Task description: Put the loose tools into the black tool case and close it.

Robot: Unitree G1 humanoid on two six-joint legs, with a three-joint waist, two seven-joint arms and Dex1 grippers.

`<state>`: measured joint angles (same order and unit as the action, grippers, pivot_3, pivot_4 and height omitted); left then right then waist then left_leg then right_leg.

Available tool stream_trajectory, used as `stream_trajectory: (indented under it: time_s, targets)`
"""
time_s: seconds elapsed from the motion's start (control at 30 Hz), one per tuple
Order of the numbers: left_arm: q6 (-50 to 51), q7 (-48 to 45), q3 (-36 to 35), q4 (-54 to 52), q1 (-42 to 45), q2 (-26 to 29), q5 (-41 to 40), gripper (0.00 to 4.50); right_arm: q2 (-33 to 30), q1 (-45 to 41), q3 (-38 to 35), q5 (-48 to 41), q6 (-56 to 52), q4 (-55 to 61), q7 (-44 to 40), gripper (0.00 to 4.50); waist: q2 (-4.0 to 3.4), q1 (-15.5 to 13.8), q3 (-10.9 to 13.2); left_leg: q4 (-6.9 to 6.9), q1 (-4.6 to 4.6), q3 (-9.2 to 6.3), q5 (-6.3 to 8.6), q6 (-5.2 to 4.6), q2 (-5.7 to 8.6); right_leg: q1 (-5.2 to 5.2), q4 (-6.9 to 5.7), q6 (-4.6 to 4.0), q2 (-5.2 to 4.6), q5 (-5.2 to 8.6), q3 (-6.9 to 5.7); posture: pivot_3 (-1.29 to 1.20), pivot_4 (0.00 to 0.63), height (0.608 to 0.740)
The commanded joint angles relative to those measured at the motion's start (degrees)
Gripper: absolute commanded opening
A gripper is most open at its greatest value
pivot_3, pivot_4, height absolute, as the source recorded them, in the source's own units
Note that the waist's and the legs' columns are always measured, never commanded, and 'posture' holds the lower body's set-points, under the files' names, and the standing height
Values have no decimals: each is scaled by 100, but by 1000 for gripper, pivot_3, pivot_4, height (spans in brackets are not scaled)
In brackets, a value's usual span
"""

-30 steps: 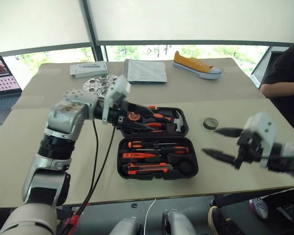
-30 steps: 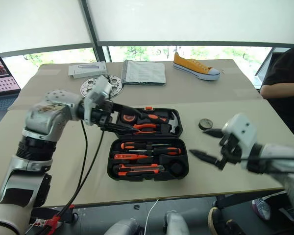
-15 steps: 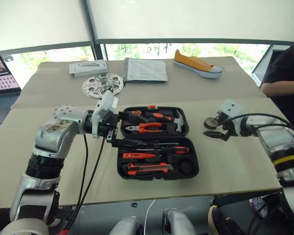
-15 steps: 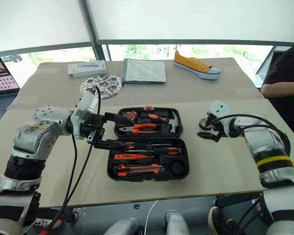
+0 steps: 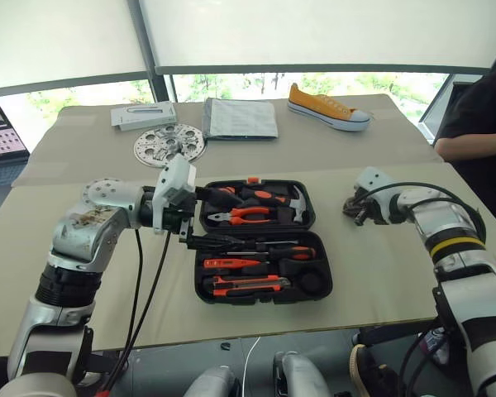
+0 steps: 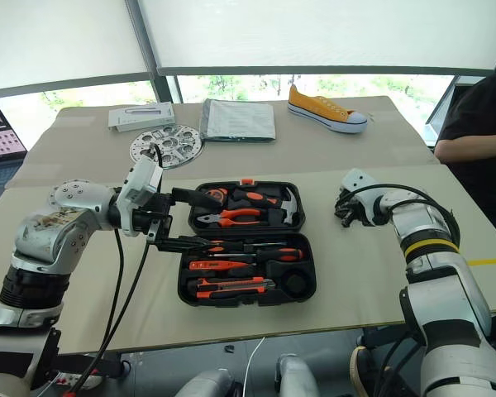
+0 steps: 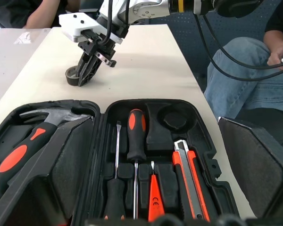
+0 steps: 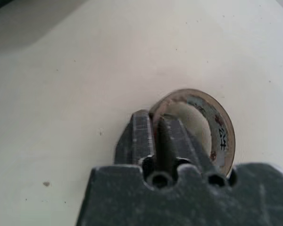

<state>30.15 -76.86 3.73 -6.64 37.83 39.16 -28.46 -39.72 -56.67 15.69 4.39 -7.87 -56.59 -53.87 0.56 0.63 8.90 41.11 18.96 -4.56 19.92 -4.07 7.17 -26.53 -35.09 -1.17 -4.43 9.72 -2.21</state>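
Basically the right gripper (image 7: 87,75) is clamping the wall of the small dark tape roll (image 8: 205,122). One finger is sitting inside the ring and one outside, jaws clenched on it. The roll is lying on the table (image 5: 380,273), well to the right of the black tool case (image 5: 260,240) and apart from it. It is tipping slightly in the right wrist view, one edge riding up against the finger.

The left gripper (image 5: 205,219) is hovering with jaws spread wide and grasping nothing, at the left edge of the case, roughly over the hinge line between the two halves.

The case is lying open flat. The two long screwdrivers (image 7: 134,141), the thin orange tester screwdriver (image 7: 154,197) and the orange-black utility knife (image 7: 188,174) are already sitting in their slots in the near half. The round tape slot (image 7: 175,118) at the right end of that half is standing empty. The hammer (image 5: 293,201) and pliers (image 5: 248,212) are sitting in the far half.

So the step in hand, as I read it, is picking up the tape, the last loose tool. The next move is probably calling for a lift clear of the table, a carry left to the round slot, then a release straight down into it. The grip is on the thin wall only, so the roll could swing or slip during the carry. After that the lid still needs folding over and latching.
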Motion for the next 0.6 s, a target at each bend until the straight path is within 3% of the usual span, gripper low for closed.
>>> stream_trajectory:
  time_s: [0.03,0.07,0.23,0.3,0.4,0.6]
  targets:
    - [-141,-107,86,-94,22,117,35,4500,-314,148,-447,-364,-90,1071,-617,64,-1,11,1,0,1,0,0,0,0,-1,0,0,0,0,-1,0,150,740]
    - [-154,-138,99,-99,1,137,34,4500,-343,227,-503,-423,-142,1293,-707,64,-1,16,0,1,3,0,0,0,0,-5,-1,0,0,0,0,0,150,740]
    - [-523,-710,471,-231,-304,373,144,4500,-1143,2331,-987,-2433,-2200,6596,-1820,64,-12,-17,-4,9,37,-6,0,0,-7,-43,-18,-6,3,1,-7,0,150,740]
    - [-556,-749,517,-228,-264,363,136,4500,-1395,2959,-1065,-2896,-2658,7897,-1851,64,-14,-70,-4,14,57,-9,0,0,-7,-60,-23,-7,3,2,-11,0,150,740]
    - [-544,-783,546,-205,-198,357,103,4500,-1529,3439,-961,-2934,-2943,8766,-1579,64,-15,-111,-3,43,66,-9,2,-1,-1,-52,-21,-4,2,-8,-7,0,150,740]
    - [-652,-845,594,-124,-136,369,171,4500,-1669,3712,-523,-2403,-2908,8946,-1226,64,-14,-173,-3,57,21,-9,13,13,-2,14,5,13,6,-32,-5,0,150,740]
